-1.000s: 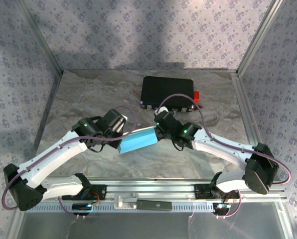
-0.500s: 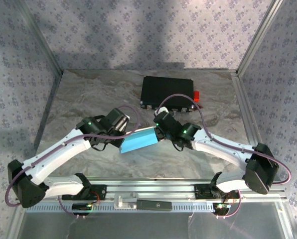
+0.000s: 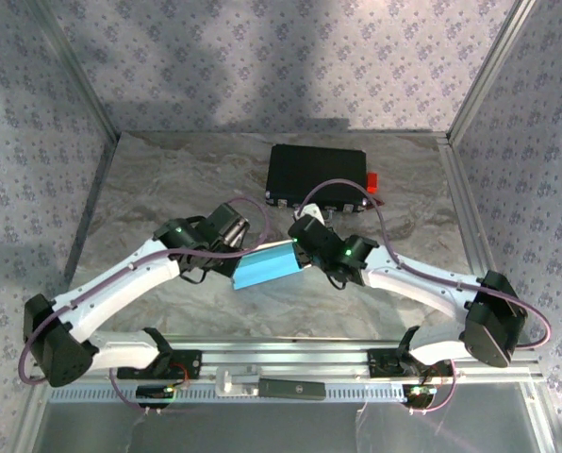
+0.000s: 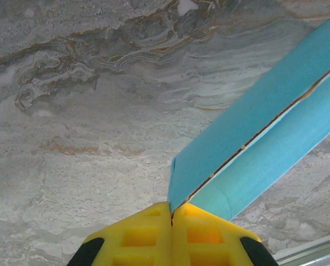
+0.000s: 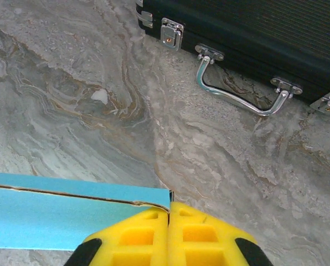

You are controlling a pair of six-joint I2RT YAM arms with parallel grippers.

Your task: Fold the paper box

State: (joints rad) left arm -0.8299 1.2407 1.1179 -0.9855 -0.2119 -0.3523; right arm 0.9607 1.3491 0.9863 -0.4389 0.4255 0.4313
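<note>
The paper box is a cyan-blue folded oblong, held just above the marble table between the two arms. My left gripper is at its left end. In the left wrist view the yellow fingers are pressed together, pinching the corner of the paper box, whose seam runs up to the right. My right gripper holds the right end. Its yellow fingers are shut on the top flap's corner of the paper box.
A black hard case with metal latches and a handle lies at the back centre, a small red part at its right end. Aluminium posts and patterned walls bound the table. A rail runs along the near edge.
My left arm has swung right and closed its jaws on the box's left end. The box has shifted slightly right. The right gripper has kept its hold.
</note>
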